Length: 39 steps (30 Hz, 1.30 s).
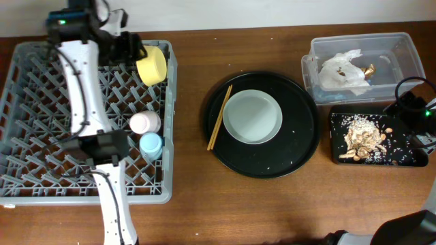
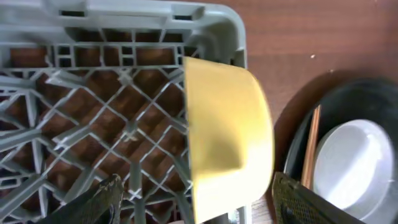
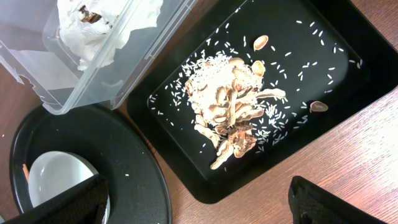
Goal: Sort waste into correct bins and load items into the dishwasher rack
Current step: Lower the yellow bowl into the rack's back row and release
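Observation:
The yellow bowl (image 1: pixel 151 66) lies on its side in the far right corner of the grey dishwasher rack (image 1: pixel 41 184). My left gripper (image 1: pixel 133 51) is open around the bowl (image 2: pixel 227 137), its left finger well clear of it. A pink cup (image 1: pixel 144 122) and a light-blue cup (image 1: pixel 150 144) stand in the rack. The pale green plate (image 1: pixel 253 117) and brown chopsticks (image 1: pixel 219 117) rest on the round black tray (image 1: pixel 293 160). Tissue (image 1: pixel 344 71) lies in the clear tub (image 1: pixel 402 47). Food scraps (image 3: pixel 233 109) sit in the flat black tray (image 3: pixel 323 68). My right gripper (image 3: pixel 199 199) is open, holding nothing.
The round black tray (image 3: pixel 134 168) lies close to the flat tray's corner, with a strip of bare wood between them. Rice grains are scattered over the flat tray and the round tray. My left arm stretches across the rack.

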Motion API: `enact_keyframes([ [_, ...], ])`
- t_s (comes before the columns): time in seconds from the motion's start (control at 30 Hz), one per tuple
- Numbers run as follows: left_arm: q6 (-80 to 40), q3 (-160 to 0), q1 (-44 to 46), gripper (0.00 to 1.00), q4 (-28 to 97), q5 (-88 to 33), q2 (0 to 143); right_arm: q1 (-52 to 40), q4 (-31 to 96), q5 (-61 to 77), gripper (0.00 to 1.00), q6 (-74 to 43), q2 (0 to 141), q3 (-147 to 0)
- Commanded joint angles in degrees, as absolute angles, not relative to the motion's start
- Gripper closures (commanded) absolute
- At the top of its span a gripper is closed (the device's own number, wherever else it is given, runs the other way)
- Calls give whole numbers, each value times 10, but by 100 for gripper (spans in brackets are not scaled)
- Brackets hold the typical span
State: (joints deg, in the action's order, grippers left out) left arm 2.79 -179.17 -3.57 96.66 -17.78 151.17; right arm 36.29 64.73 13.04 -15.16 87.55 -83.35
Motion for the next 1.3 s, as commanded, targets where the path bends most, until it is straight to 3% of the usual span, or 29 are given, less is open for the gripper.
enact_keyframes([
  [0.0, 39, -1791, -9, 24, 967, -35, 1500, 363, 649, 135, 7, -150, 879, -830],
  [0.13, 21, -1781, -2, 24, 967, 40, 1501, 363, 649, 136, 7, -150, 879, -830],
  [0.77, 21, -1780, -16, 24, 967, 99, 1501, 363, 649, 140, 7, -148, 879, -830],
  [1.07, 8, -1780, -35, 20, 967, 74, 1499, 363, 649, 140, 7, -149, 879, -830],
  [1.27, 42, -1781, 1, 17, 951, -1, 1450, 363, 646, 146, 7, -148, 879, -830],
])
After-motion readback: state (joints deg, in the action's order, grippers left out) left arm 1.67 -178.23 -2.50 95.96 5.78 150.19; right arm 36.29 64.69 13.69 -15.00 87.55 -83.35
